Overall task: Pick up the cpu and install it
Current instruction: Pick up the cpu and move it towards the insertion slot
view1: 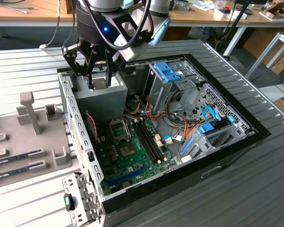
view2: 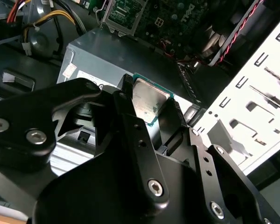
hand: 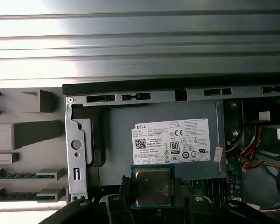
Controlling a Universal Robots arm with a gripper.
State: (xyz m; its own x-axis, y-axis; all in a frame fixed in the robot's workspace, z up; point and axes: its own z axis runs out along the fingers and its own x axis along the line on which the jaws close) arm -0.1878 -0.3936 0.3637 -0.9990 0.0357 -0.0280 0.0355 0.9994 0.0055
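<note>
- The arm (view1: 92, 28) comes down from the top edge of the exterior view. Its wrist points straight down over the corner of the open computer case (view1: 80, 137) on the exterior view's left.
- The gripper (view1: 99, 81) hangs with its black fingers (view2: 126, 107) drawn in on two opposite edges of the cpu (view2: 150, 100).
- In both wrist views the jaws pinch the chip flat between the fingertips. Its silver top faces the cameras and a thin green rim runs round it (hand: 152, 187).
- Directly below the held cpu is the grey power supply (hand: 116, 154), which has a white label on its face. Whether chip and box touch cannot be told.
- Beyond the power supply, deeper in the case, the cpu socket (view1: 118, 128) sits on the green motherboard (view1: 132, 153).
- Outside the case, on the exterior view's left, a grey tray (view1: 33, 137) holds long dark memory sticks (view1: 19, 156).
- Case and tray rest on a ribbed metal table (view1: 255, 179).
</note>
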